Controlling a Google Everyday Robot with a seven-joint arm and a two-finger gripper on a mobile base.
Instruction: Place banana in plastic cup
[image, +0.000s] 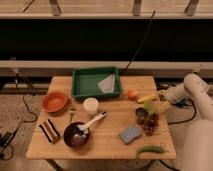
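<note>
Tool (161, 100) was positioned at the right of the frame, on the end of the pale arm (192, 89) that entered from the right edge, low over the right end of the bench (107, 147). Whether it was spread or pressed together could not be determined. The banana (147, 98) lay tilted just left of the tool; contact between the two could not be confirmed. The orange fruit (132, 94) lay just left of the banana. Below the banana stood a small metal container (141, 115), with a dark red cluster (150, 125) beside it. The plastic cup (90, 106) stood upright near the bench centre, well apart from the banana. Above the cup sat the green tray (75, 82), holding a white sheet (106, 83). An orange bowl (54, 101) occupied the left side. A dark bowl (66, 137) with a white utensil (94, 121) sat below the cup. A blue sponge (130, 133) and a long green vegetable (150, 149) lay toward the lower right.
</note>
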